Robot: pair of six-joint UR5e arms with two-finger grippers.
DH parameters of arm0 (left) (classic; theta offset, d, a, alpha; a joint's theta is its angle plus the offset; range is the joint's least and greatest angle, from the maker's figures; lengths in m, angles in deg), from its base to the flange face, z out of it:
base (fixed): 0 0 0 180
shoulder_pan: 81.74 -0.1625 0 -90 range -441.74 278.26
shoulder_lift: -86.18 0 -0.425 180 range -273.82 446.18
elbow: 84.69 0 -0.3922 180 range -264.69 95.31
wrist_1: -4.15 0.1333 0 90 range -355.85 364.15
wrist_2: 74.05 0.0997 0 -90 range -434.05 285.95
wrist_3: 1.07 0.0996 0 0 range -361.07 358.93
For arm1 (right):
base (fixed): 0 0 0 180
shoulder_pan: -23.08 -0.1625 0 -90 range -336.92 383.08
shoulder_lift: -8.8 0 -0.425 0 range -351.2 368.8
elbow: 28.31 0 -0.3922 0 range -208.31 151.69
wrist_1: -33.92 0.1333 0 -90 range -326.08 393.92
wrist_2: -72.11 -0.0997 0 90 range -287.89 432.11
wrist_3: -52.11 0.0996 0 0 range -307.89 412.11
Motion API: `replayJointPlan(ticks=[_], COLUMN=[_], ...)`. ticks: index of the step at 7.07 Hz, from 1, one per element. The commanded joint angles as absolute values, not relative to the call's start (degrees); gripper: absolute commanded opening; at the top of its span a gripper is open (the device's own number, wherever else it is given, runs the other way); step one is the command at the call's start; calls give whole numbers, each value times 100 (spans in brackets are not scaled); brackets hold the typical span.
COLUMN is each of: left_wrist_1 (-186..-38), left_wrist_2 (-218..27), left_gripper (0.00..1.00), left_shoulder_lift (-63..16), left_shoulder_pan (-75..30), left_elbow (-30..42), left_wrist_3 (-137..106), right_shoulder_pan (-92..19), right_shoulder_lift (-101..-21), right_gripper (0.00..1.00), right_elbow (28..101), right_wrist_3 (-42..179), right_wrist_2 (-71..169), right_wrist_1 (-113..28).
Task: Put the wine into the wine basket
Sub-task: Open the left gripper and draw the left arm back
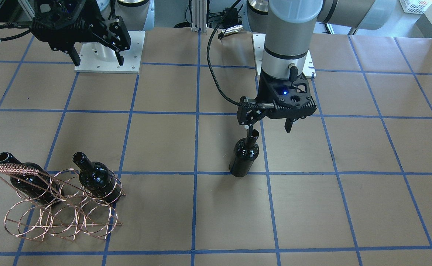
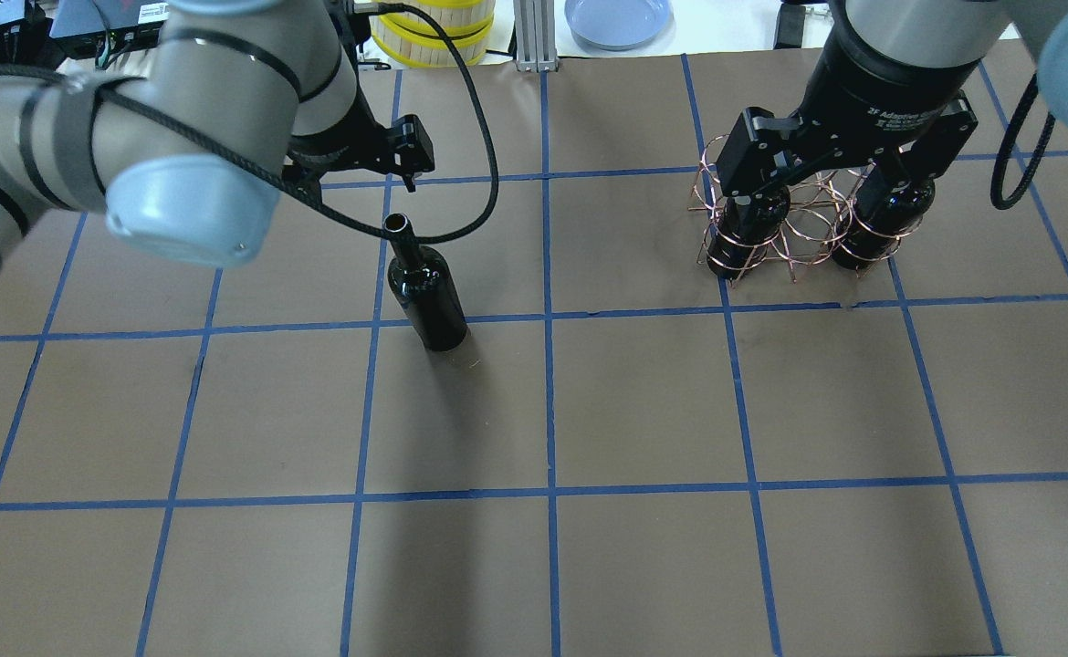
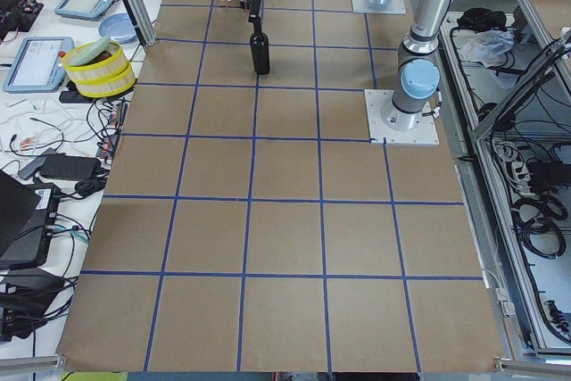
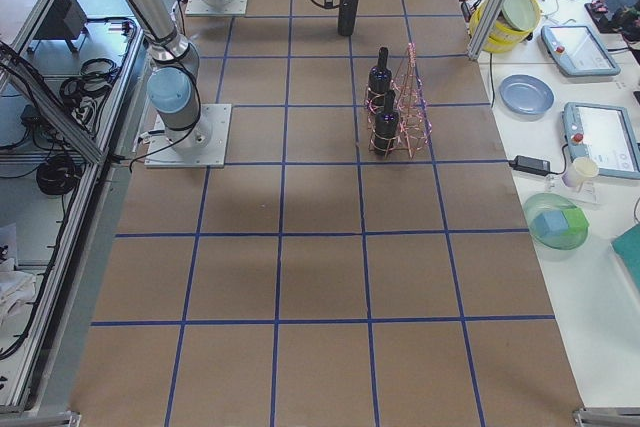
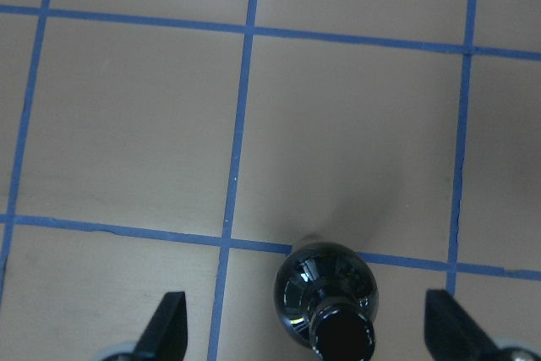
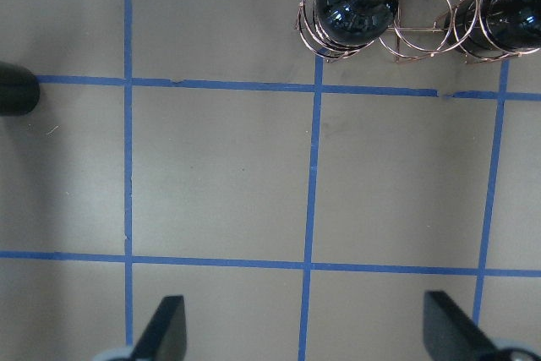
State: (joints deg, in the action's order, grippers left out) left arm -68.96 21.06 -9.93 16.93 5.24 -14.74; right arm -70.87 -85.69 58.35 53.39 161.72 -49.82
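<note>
Reach-and-grasp stage, by the look of the layout: left gripper [image 1: 269, 126] released, jaws spread wide and empty, hovering over the one loose wine bottle [image 1: 244, 155]. Bottle upright on the table [image 1: 349, 207], well apart from the wine basket [image 1: 14, 169], off toward the robot's left. From the left wrist camera, open mouth of the neck between the two fingers [image 5: 166, 327], touching neither.

Two more black bottles [image 1: 98, 178] already lying tilted in the basket's outer rings, necks up and toward the robot; rings between them apparently free. Right gripper [image 1: 98, 56] likewise released and empty, raised on the robot's side of the basket, clear of it.

Next, as a judgement: lowering a little to bracket the neck, centring, then clenching firmly. Glossy glass on a narrow neck, likely to slip or swing if pinched off-centre. After that, a lift, a carry across to the basket, a tilt to match the rings, and a slide into a free ring without knocking the light wire frame or the neighbours.

Hard to make out: height of the fingers relative to the bottle's mouth, with fingertips cut off at the wrist view's lower edge and one finger overlapping the neck in the front-facing view. Basket partly masked by the right gripper from overhead. Tier occupied by each stored bottle unclear through the tangle of wire. Both side views too small for any jaw detail.
</note>
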Motion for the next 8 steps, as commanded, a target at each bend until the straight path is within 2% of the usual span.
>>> replayJointPlan(ticks=[1, 3, 5, 8], left_wrist_1=[-7723, -8352, -9205, -9306], left_wrist_2=[1843, 990, 1006, 1845], left_gripper=[100, 100, 100, 100], left_shoulder_lift=[-927, -752, -218, 198], left_shoulder_pan=[1050, 328, 544, 476], left_elbow=[-109, -233, -234, -32], left_wrist_3=[-691, -268, 30, 801], right_shoulder_pan=[-7088, -7088, -7079, -7079], right_shoulder_lift=[-8568, -8551, -8533, -8559], right_gripper=[100, 100, 100, 100], right_elbow=[5835, 5827, 5827, 5800], right_wrist_3=[5351, 5308, 5272, 5228], right_wrist_2=[16184, 16124, 16097, 16088], right_wrist_1=[-5193, -5203, -5221, -5221])
